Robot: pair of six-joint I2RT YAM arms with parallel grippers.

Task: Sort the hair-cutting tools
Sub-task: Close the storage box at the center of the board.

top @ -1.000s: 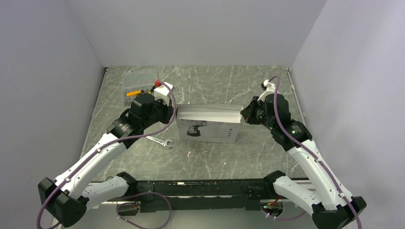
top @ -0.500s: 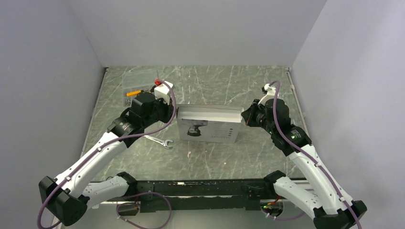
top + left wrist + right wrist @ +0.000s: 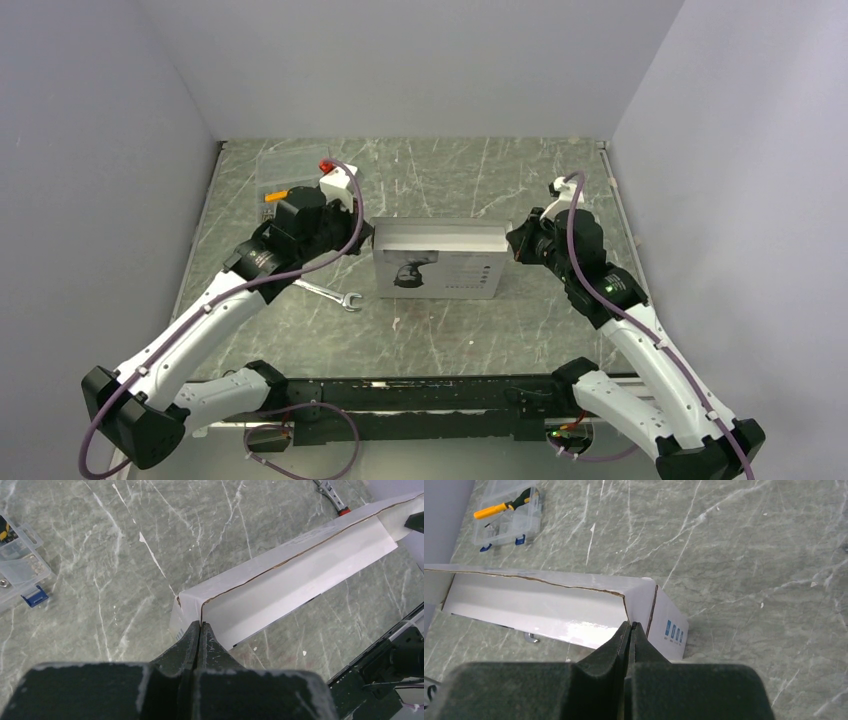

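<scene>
The hair clipper and its black comb attachments are hidden; none shows in any view. A white cardboard box [image 3: 437,265] with a printed picture on its face lies mid-table. My left gripper [image 3: 366,240] is shut on the thin card edge at the box's left end, seen in the left wrist view [image 3: 200,626] with the box [image 3: 300,575] stretching away. My right gripper [image 3: 510,243] is shut on the card edge at the right end, seen in the right wrist view [image 3: 630,626] beside the box [image 3: 539,600].
A silver open-end wrench [image 3: 335,296] lies near the box's left front corner. A clear plastic organiser [image 3: 285,175] with an orange-handled screwdriver [image 3: 499,507] sits back left. A red-handled wrench [image 3: 332,495] lies to the right of the box. The side walls stand close.
Both grippers stay shut on the box's ends. The box has shifted slightly right and its white upper face looks narrower. The left wrist has moved a little toward the back.
</scene>
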